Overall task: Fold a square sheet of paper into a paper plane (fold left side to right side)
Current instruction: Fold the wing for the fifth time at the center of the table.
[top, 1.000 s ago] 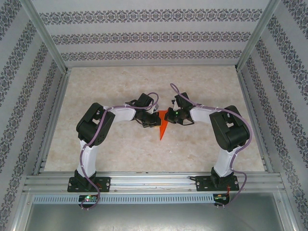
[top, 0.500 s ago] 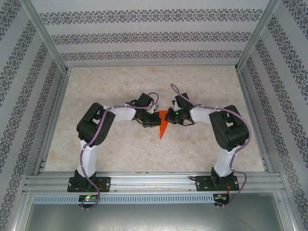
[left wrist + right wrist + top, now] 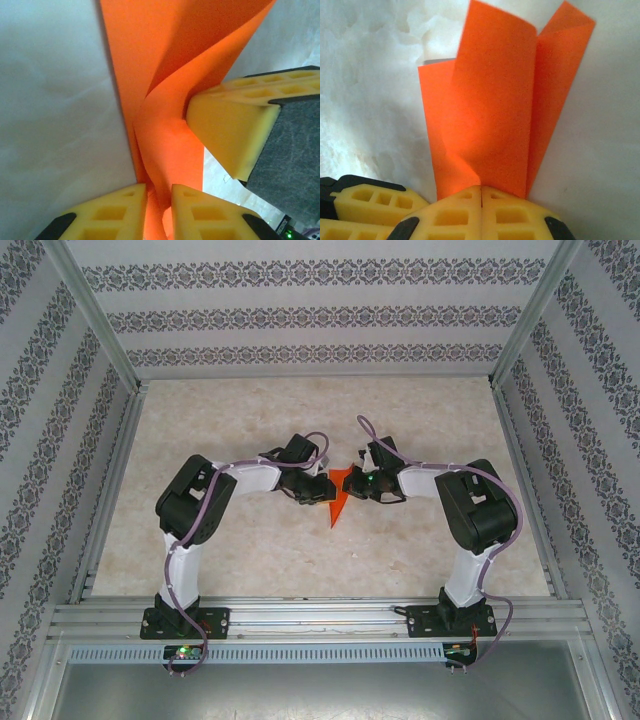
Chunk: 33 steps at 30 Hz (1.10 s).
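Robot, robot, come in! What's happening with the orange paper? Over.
Right gripper shut on the paper plane. Left gripper slightly open, plane's fold between its jaws. Nothing around it but the two grippers. Over.

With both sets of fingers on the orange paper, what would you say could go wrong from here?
1. The right gripper pinches the paper plane by one end, while the left gripper has its fingers slightly apart around the fold. The splayed layers may spring open.
2. Both grippers work very close together, so a small misaligned move could bump fingers or crumple the thin paper.
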Motion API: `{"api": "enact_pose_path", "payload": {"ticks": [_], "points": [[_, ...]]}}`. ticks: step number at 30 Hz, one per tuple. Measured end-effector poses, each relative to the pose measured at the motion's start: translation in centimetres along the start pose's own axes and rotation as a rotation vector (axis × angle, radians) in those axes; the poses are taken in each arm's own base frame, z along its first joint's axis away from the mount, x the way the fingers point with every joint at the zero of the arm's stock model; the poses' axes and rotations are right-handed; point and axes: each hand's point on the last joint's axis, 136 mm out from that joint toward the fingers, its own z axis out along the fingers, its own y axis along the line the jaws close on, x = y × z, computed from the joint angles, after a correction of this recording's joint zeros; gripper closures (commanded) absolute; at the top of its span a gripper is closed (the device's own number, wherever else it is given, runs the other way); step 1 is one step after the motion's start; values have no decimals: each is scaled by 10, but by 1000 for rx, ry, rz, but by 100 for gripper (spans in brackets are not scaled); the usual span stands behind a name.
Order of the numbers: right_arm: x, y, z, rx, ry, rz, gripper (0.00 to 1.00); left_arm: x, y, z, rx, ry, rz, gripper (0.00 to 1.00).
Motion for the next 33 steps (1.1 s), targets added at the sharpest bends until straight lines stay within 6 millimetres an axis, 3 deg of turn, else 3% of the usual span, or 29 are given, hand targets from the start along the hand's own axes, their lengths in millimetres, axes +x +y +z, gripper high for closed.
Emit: {"api": "enact_pose_path", "payload": {"ticks": [5,13,25,33], "points": [[0,1,0,-7,-1,-4,100,0,-3,-18,-32,-27,0,75],[0,1,0,-10,0,-11,100,-2,-32,-48,18,-66,36,89],[0,2,0,-13,0,-12,100,24,-51,-34,104,40,3,92],[1,2,1,-15,3,-11,100,35,-41,-14,92,100,-20,92]]}}
